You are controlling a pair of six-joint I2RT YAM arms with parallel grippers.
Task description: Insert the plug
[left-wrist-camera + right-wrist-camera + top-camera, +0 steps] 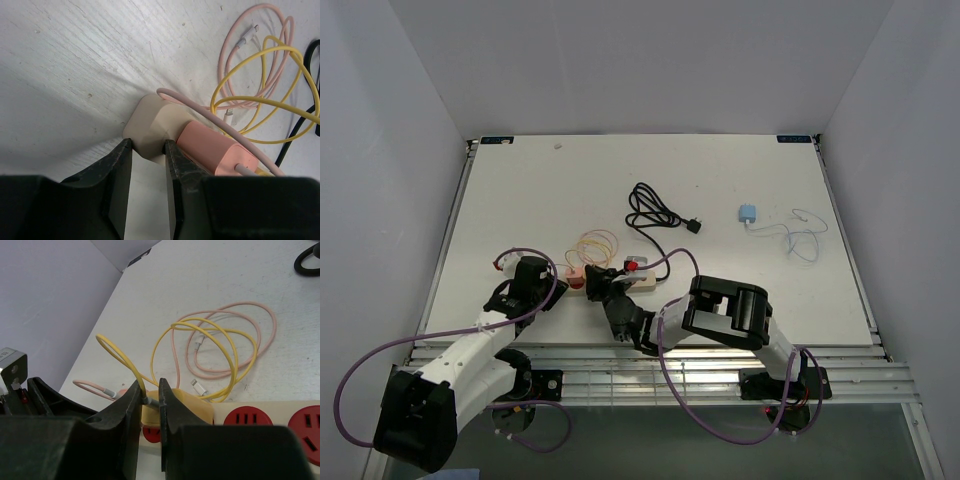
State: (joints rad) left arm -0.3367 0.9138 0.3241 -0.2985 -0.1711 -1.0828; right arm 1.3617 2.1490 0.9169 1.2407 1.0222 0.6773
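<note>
You had your left gripper point(147, 147) clamped on the cream plastic power strip point(150, 117) — right gripper point(149, 390) pinched the yellow cable near its connector end point(190, 410).

The place is a robotics lab test cell. A plain white counter point(520, 190) sits boxed in by bare white walls point(380, 150) on the left, right and far sides. Two robot arms point(470, 360) are bolted side by side to slotted metal rails point(620, 362) at its near edge, with purple cables point(350, 400) looping loose from them. Small blue markers point(496, 139) sit at the far corners. Only a power strip point(272, 412), a black cord point(650, 212) and a few chargers lie on the counter.
</note>
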